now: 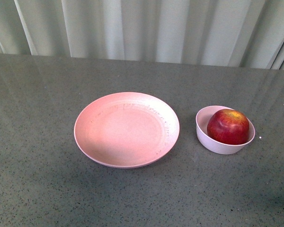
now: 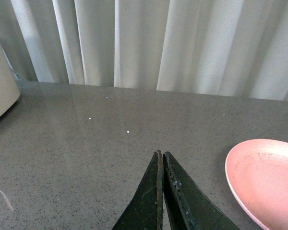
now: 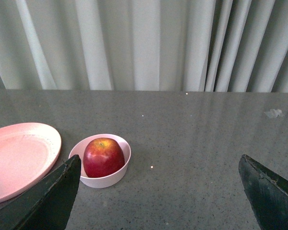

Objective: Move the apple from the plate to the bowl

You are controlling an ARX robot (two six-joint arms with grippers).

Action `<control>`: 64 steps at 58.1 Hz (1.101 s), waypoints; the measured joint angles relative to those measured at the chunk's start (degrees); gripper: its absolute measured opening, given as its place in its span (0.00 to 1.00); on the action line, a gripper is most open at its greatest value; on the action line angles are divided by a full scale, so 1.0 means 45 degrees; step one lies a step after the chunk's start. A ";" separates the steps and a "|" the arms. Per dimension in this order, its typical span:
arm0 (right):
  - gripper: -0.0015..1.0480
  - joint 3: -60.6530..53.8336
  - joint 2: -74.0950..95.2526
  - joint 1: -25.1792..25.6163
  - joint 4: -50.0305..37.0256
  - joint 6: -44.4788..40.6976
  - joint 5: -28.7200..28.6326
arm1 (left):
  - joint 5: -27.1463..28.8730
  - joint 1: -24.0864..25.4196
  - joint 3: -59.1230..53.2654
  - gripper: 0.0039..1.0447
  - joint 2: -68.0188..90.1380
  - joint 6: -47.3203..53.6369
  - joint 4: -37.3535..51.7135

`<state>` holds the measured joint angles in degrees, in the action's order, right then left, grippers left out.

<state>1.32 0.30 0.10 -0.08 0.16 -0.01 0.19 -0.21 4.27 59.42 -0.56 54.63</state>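
Note:
The dark red apple point(image 1: 228, 126) sits inside the small pale pink bowl point(image 1: 213, 143) at the right of the table. The wide pink plate point(image 1: 127, 129) lies empty to the bowl's left. Neither arm shows in the front view. In the right wrist view the apple point(image 3: 103, 156) rests in the bowl point(image 3: 122, 146) with the plate point(image 3: 19, 158) beside it. My right gripper point(image 3: 159, 184) is open and empty, pulled back from the bowl. My left gripper point(image 2: 162, 158) is shut and empty over bare table, with the plate's edge point(image 2: 240, 177) off to one side.
The grey speckled table point(image 1: 38, 179) stretches around both dishes. Pale curtains point(image 1: 142, 28) hang behind its far edge. A whitish rounded object point(image 2: 0, 91) shows at the edge of the left wrist view.

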 joint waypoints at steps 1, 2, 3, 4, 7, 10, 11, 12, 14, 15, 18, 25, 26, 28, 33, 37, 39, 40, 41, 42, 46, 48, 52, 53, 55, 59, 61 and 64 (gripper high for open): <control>0.91 0.0000 0.0000 0.0000 0.0000 0.0000 0.0000 | -0.0015 0.0000 -0.0053 0.01 -0.0189 0.0000 -0.0151; 0.91 0.0000 0.0000 0.0000 0.0000 0.0000 0.0005 | -0.0039 0.0000 -0.0107 0.01 -0.0384 0.0000 -0.0306; 0.91 0.0000 0.0000 0.0000 0.0000 0.0000 0.0000 | -0.0039 0.0000 -0.0165 0.01 -0.0578 0.0000 -0.0466; 0.91 0.0000 0.0000 0.0000 0.0000 0.0000 0.0000 | -0.0039 0.0000 -0.0228 0.01 -0.0816 0.0000 -0.0665; 0.91 0.0000 0.0000 0.0000 0.0000 0.0000 0.0000 | -0.0039 0.0000 -0.0335 0.01 -0.1273 0.0000 -0.1030; 0.91 0.0000 0.0000 0.0000 0.0000 0.0000 0.0005 | -0.0039 0.0000 -0.0432 0.01 -0.1841 0.0000 -0.1477; 0.91 0.0000 0.0000 0.0000 0.0000 0.0000 0.0005 | -0.0039 0.0000 -0.0452 0.01 -0.2006 0.0005 -0.1603; 0.91 0.0000 0.0000 0.0000 0.0000 0.0000 0.0005 | -0.0039 0.0000 -0.0466 0.01 -0.2108 0.0000 -0.1685; 0.91 0.0000 0.0000 0.0000 0.0000 0.0000 0.0005 | -0.0044 0.0000 -0.0515 0.01 -0.2429 0.0005 -0.1938; 0.91 0.0000 0.0000 0.0000 0.0000 0.0000 0.0005 | -0.0044 0.0000 -0.0549 0.01 -0.2633 0.0005 -0.2103; 0.91 0.0000 0.0000 0.0000 0.0000 0.0000 0.0005 | -0.0039 0.0000 -0.0612 0.01 -0.3089 0.0000 -0.2477; 0.91 0.0000 0.0000 0.0000 0.0000 0.0000 0.0000 | -0.0039 0.0000 -0.0748 0.01 -0.4226 0.0010 -0.3497; 0.91 0.0000 0.0000 0.0000 0.0000 0.0000 0.0000 | -0.0039 0.0000 -0.0753 0.01 -0.4439 0.0010 -0.3691; 0.91 0.0000 0.0000 0.0000 0.0000 0.0000 0.0000 | -0.0039 0.0000 -0.0753 0.01 -0.4677 0.0010 -0.3900; 0.91 0.0000 0.0000 0.0000 0.0000 0.0000 0.0005 | -0.0039 0.0000 -0.0758 0.01 -0.5440 0.0010 -0.4571; 0.91 0.0000 0.0000 0.0000 0.0000 0.0000 0.0005 | -0.0039 0.0000 -0.0758 0.01 -0.6227 0.0010 -0.5289; 0.91 0.0000 0.0000 0.0000 0.0000 0.0000 0.0005 | -0.0039 0.0000 -0.0758 0.01 -0.6543 0.0010 -0.5581; 0.91 0.0000 0.0000 0.0000 0.0000 0.0000 0.0000 | -0.0039 0.0000 -0.0758 0.01 -0.6620 0.0010 -0.5654; 0.91 0.0000 0.0000 0.0000 0.0000 0.0000 0.0000 | -0.0039 0.0000 -0.0758 0.01 -0.6810 0.0010 -0.5829; 0.91 0.0000 0.0000 0.0000 0.0000 0.0000 0.0005 | -0.0039 0.0000 -0.0758 0.01 -0.6887 0.0010 -0.5901; 0.91 0.0000 0.0000 0.0000 0.0000 0.0000 0.0000 | -0.0039 0.0000 -0.0758 0.01 -0.7393 0.0010 -0.6358; 0.91 0.0000 0.0000 0.0000 0.0000 0.0000 0.0005 | -0.0039 0.0000 -0.0758 0.01 -0.7645 0.0010 -0.6615; 0.91 0.0000 0.0000 0.0000 0.0000 0.0000 0.0005 | -0.0039 0.0000 -0.0758 0.01 -0.8077 0.0010 -0.7033; 0.91 0.0000 0.0000 0.0000 0.0000 0.0000 0.0005 | -0.0039 0.0000 -0.0758 0.01 -0.8199 0.0010 -0.7150; 0.91 0.0000 0.0000 0.0000 0.0000 0.0000 0.0005 | -0.0039 0.0000 -0.0763 0.01 -0.8422 0.0010 -0.7363; 0.91 0.0000 0.0000 0.0000 0.0000 0.0000 0.0005 | -0.0039 0.0000 -0.0763 0.01 -0.8816 0.0010 -0.7737; 0.91 0.0000 0.0000 0.0000 0.0000 0.0000 0.0005 | -0.0039 0.0000 -0.0763 0.01 -0.8971 0.0010 -0.7898; 0.91 0.0000 0.0000 0.0000 0.0000 0.0000 0.0000 | -0.0039 0.0000 -0.0763 0.01 -0.9350 0.0010 -0.8281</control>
<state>1.32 0.30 0.10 -0.08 0.16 -0.01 0.01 -0.21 0.84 17.34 -0.51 17.37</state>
